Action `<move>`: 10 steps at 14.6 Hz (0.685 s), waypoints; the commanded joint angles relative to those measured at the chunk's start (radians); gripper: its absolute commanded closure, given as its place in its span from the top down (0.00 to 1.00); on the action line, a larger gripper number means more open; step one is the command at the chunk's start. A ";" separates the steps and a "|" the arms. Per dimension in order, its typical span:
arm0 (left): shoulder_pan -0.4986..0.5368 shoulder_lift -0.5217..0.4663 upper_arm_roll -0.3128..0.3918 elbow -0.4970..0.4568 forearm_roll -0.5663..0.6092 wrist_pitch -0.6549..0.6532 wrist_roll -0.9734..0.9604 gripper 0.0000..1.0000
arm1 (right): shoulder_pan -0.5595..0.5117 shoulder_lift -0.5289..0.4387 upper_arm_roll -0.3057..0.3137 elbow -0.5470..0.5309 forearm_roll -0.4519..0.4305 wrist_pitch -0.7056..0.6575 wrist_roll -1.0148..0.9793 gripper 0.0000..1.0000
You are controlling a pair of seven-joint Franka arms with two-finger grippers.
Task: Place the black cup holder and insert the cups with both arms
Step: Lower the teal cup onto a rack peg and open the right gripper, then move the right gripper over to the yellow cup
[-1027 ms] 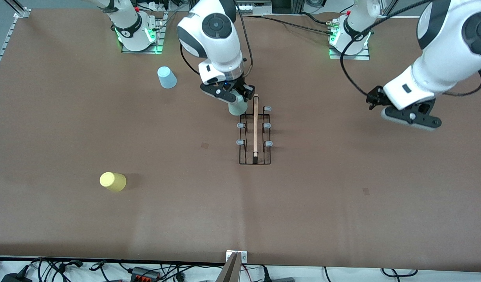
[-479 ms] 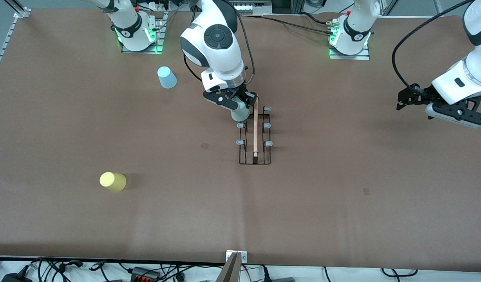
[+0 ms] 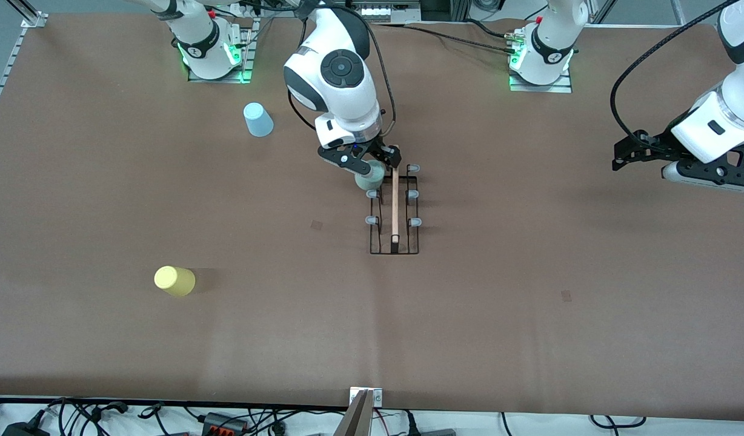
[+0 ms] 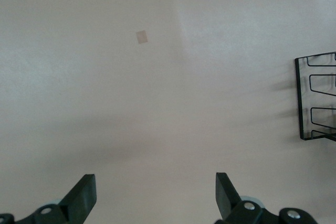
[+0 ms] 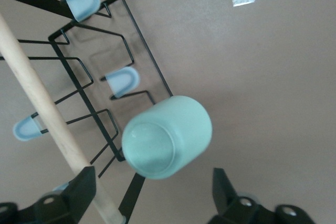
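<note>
Right end effector (image 3: 368, 163) sits spread open above the pale green cup (image 5: 167, 136) on the black cup holder (image 3: 394, 209); left end effector (image 4: 152, 198) waits open too. Cup's tilted on its prong, so it might slip off.

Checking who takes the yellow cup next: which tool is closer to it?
Right. The right tool is over the black cup holder at mid-table, by the green cup. The left tool hangs at the left arm's end, much farther from the yellow cup.

A brown table (image 3: 529, 339) filled the view, evenly lit. Tangled black cables (image 3: 93, 418) lay along its near edge, beside what looked like a power adapter (image 3: 223, 422).
</note>
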 commanded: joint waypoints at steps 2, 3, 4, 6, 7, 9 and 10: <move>-0.002 0.035 -0.006 0.070 0.069 -0.038 -0.013 1.00 | -0.039 -0.016 0.002 0.038 -0.012 -0.010 -0.003 1.00; -0.002 0.032 -0.006 0.077 0.072 -0.061 -0.016 1.00 | -0.063 -0.037 0.002 0.037 -0.012 -0.013 -0.017 1.00; -0.002 0.032 -0.006 0.092 0.077 -0.086 -0.016 1.00 | -0.094 -0.063 0.004 0.029 -0.009 -0.025 -0.055 1.00; -0.002 0.033 -0.003 0.097 0.077 -0.091 -0.018 1.00 | -0.166 -0.121 0.004 0.008 -0.004 -0.087 -0.171 1.00; 0.000 0.033 0.002 0.097 0.077 -0.092 -0.018 1.00 | -0.204 -0.143 0.005 0.000 -0.002 -0.130 -0.249 1.00; 0.001 0.029 0.004 0.097 0.077 -0.095 -0.018 1.00 | -0.299 -0.190 0.004 -0.031 -0.002 -0.196 -0.430 1.00; 0.001 0.027 0.005 0.097 0.077 -0.101 -0.018 1.00 | -0.362 -0.218 0.005 -0.067 -0.002 -0.209 -0.553 1.00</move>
